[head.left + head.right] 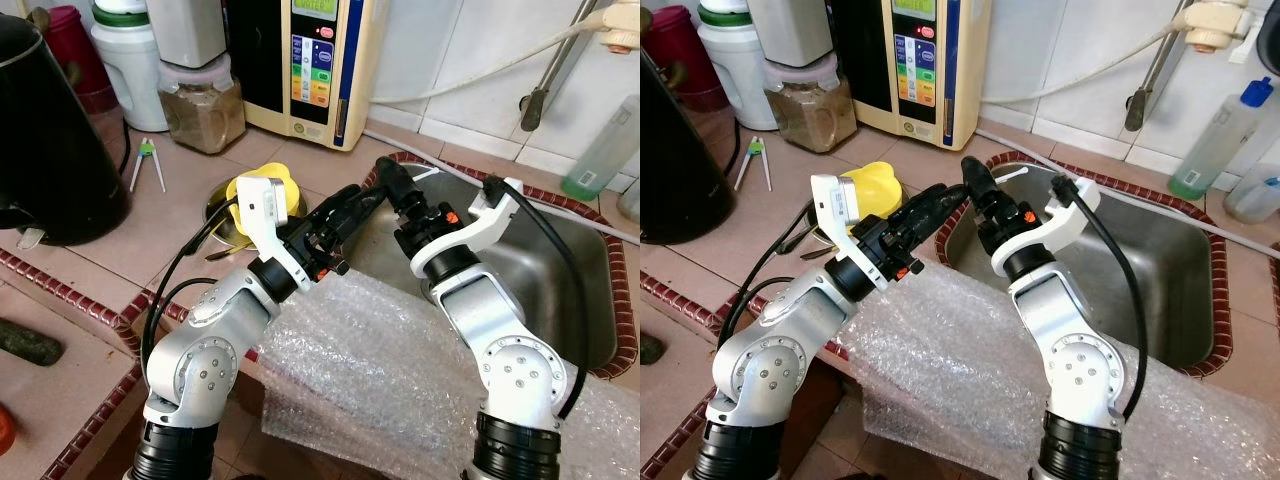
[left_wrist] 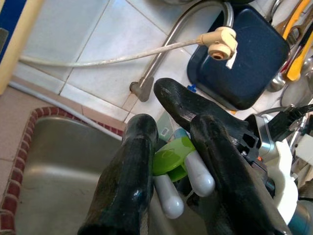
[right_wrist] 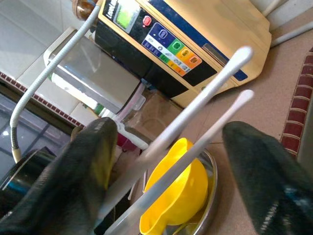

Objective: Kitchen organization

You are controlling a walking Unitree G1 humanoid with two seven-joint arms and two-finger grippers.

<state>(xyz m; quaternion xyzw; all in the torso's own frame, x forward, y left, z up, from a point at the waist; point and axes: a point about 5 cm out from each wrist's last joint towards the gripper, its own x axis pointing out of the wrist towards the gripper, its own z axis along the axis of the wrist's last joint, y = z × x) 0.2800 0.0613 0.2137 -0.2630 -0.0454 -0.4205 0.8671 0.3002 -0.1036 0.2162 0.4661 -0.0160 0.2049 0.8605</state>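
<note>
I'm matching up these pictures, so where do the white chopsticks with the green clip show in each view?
Left eye view: chopsticks, a thin white tip where the hands meet, at the sink's far left corner.
Right eye view: same spot.
Left wrist view: centre, clip end pinched in the left hand.
Right wrist view: crossing diagonally between the right hand's open fingers.
Shared landmark: the sink's red tile rim.

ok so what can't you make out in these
- Left eye view: white training chopsticks with a green clip, hidden where the left hand and right hand overlap.
- Left eye view: steel bowl under the yellow funnel, mostly behind the left arm.
- Black kettle, cut off by the left edge.
- Cream water purifier: button labels too small.
</note>
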